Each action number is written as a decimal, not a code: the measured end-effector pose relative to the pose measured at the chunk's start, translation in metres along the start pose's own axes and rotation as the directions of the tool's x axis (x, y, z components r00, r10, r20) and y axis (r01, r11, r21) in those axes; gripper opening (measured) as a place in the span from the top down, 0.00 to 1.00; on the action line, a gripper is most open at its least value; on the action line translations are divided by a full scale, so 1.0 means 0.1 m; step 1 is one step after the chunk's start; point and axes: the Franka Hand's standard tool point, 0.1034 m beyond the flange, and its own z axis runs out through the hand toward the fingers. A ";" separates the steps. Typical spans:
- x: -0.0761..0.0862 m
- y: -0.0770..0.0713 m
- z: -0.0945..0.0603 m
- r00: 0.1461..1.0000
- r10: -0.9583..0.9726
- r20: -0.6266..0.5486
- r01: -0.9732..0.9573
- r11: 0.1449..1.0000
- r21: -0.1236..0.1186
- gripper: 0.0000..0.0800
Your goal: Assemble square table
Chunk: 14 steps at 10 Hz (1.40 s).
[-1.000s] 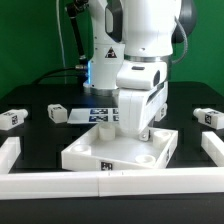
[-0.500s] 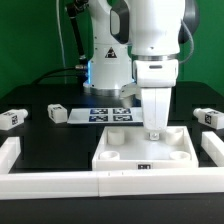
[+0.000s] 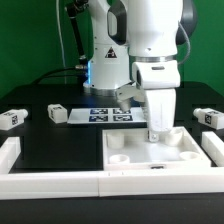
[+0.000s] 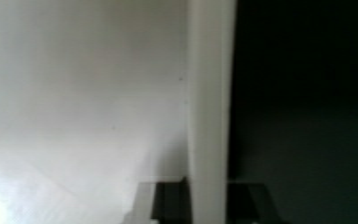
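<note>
Glossy white arm [image 3: 152, 30] — black cables [image 3: 68, 38]

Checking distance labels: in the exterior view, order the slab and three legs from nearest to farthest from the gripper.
1. The slab: the gripper holds its far rim.
2. The right leg: the exterior view's right.
3. The inner left leg: beside the marker board.
4. The outer left leg: far left.

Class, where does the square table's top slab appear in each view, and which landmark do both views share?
Exterior view: the top slab lies low toward the exterior view's right, under the gripper, against the front border rail.
Wrist view: it fills much of the picture as a plain white face ending at its raised rim.
Shared landmark: the black table beside that rim.
</note>
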 end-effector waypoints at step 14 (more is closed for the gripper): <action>0.13 0.05 0.02 0.999 0.040 -0.002 -0.040 0.999 -0.018 0.19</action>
